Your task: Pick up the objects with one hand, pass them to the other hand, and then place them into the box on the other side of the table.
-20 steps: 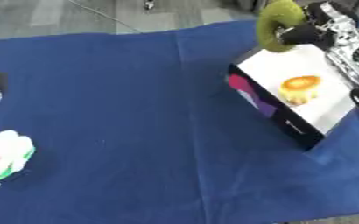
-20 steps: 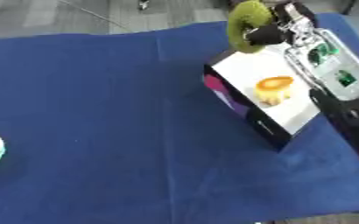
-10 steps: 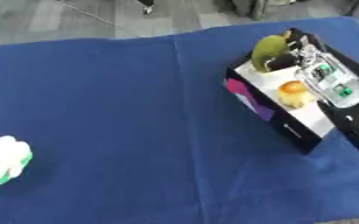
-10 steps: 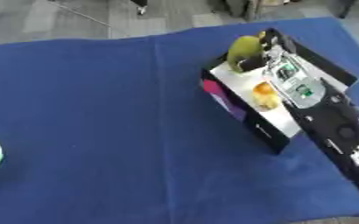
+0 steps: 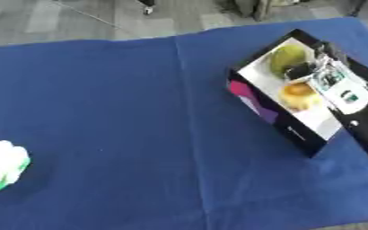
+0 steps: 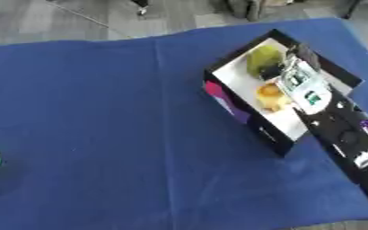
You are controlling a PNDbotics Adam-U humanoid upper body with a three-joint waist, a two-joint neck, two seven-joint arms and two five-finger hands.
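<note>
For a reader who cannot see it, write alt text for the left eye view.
The robot's right hand reaches into an open box at the right of a blue cloth, where a green fruit rests beside an orange item already inside. A white and green object lies at the cloth's left edge.

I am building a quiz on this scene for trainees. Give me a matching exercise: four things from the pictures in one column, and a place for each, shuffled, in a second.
Things:
1. yellow-green round fruit
2. orange round object
3. white and green object
4. right hand

Places:
A. on the blue cloth, at the view's left edge
B. reaching into the box from the right
C. far end of the black box
D. middle of the box floor

Pairs: 1-C, 2-D, 3-A, 4-B
</note>
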